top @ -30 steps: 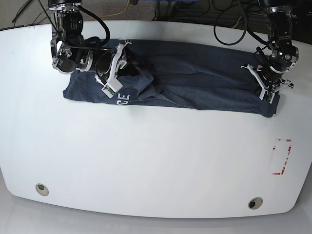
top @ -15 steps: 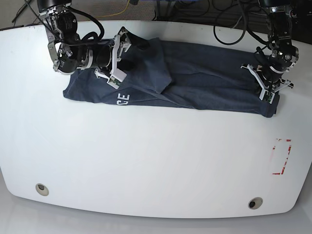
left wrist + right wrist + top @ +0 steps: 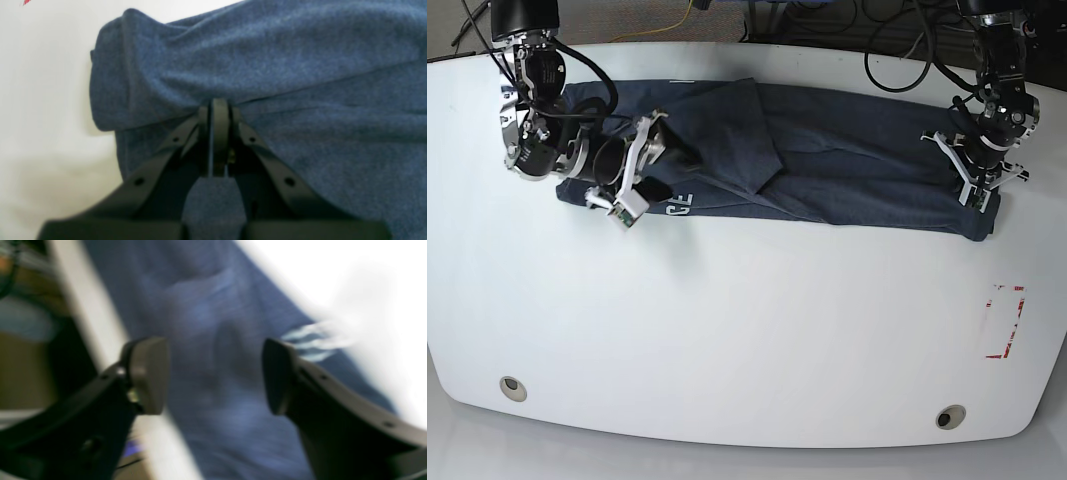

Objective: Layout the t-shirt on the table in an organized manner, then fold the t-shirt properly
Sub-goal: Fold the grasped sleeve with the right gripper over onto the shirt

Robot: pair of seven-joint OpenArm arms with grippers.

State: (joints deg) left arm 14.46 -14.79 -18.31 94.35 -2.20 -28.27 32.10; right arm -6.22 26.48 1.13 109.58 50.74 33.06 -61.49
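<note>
Beyond the far edge, along the top of the base view: dark floor strewn with black cables (image 3: 897,45), one yellow cable (image 3: 689,15) at upper centre. Lighting even and bright, soft glare on the glossy surface at bottom left.

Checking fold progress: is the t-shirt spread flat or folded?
Folded. The t-shirt lies as a long band, a flap doubled over its middle, lettering mostly hidden.

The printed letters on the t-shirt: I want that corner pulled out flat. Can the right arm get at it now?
Probably yes: the right tool hangs open right beside the letters, nothing lying between, while the left tool hovers shut above the t-shirt's far end.
</note>
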